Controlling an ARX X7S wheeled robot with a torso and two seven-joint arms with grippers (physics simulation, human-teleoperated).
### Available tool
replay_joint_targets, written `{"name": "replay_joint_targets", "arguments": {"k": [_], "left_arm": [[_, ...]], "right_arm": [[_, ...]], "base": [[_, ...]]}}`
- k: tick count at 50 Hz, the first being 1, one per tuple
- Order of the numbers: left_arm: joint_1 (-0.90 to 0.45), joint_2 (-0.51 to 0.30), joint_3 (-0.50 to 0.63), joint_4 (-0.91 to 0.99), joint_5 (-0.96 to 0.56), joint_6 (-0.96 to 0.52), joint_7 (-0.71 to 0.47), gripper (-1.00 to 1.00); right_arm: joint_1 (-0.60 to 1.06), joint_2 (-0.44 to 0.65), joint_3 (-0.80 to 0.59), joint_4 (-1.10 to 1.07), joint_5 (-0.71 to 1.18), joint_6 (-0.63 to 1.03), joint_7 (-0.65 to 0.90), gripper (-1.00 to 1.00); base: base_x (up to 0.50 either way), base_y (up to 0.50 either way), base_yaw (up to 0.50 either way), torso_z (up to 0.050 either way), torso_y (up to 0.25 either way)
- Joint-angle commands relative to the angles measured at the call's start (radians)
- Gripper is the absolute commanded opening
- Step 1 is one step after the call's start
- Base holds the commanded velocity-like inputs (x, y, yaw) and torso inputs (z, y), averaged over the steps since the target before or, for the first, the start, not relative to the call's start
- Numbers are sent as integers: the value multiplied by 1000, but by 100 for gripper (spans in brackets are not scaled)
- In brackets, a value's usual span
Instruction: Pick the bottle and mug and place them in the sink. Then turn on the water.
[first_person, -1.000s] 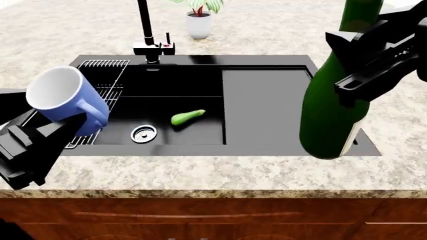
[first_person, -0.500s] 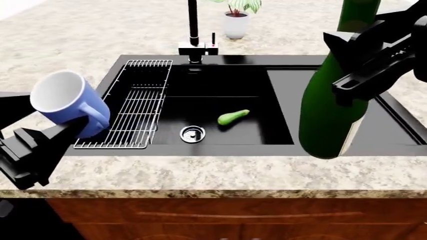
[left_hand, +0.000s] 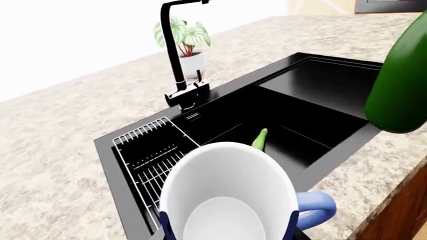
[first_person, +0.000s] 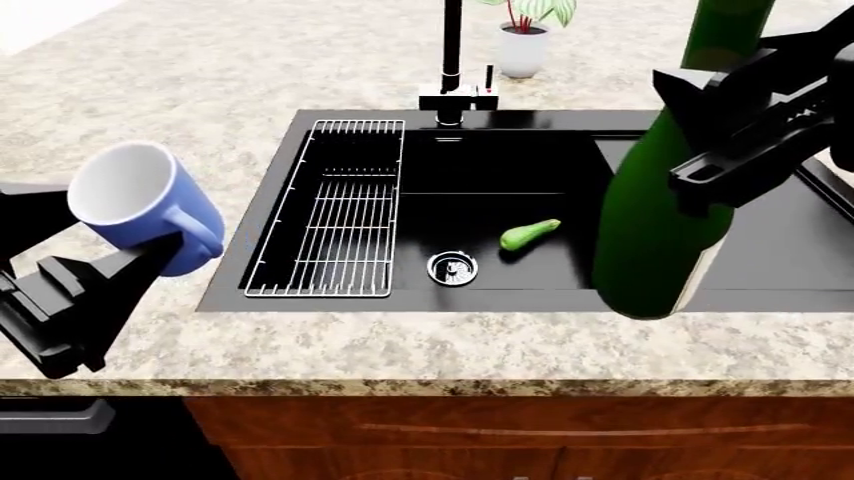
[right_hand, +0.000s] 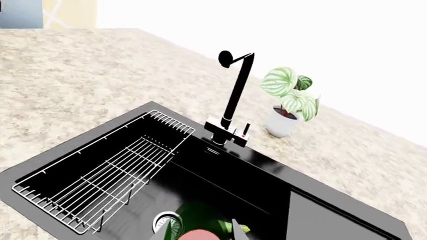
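Observation:
My left gripper (first_person: 123, 265) is shut on the blue mug (first_person: 134, 205), held tilted over the counter left of the sink (first_person: 534, 125). Its white inside (left_hand: 230, 200) shows at the bottom middle of the left wrist view. My right gripper (first_person: 731, 150) is shut on the dark green bottle (first_person: 661, 235), which hangs upright above the basin's right part and front rim. The bottle's top (right_hand: 199, 235) shows at the right wrist view's edge. The tall black faucet (first_person: 453, 55) stands behind the basin. No water is in view.
A silver wire rack (first_person: 340, 210) lies in the basin's left part. A steel drain (first_person: 451, 267) and a small green zucchini (first_person: 530, 234) are on the basin floor. A white plant pot (first_person: 522, 48) stands beside the faucet. Speckled counter surrounds the sink.
The sink, faucet and pot have slid to the right in the head view. Both grippers keep their holds, and mug and bottle stay at the same places in the view.

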Motion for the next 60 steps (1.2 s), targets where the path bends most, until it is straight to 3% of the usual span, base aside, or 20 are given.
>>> {"name": "replay_joint_targets", "arguments": {"k": [1,60], "left_arm": [[-5,0,7,-2,-3,8,-6,-100],[6,-18,14,-2,-14,36,-6,-100]], "right_arm": [[12,11,9,11,-28,-5,4,-100],[-34,42,2,-37,-31,-54,0,-100]], "base": [[0,0,0,0,0],[274,0,0,0,1]]}}
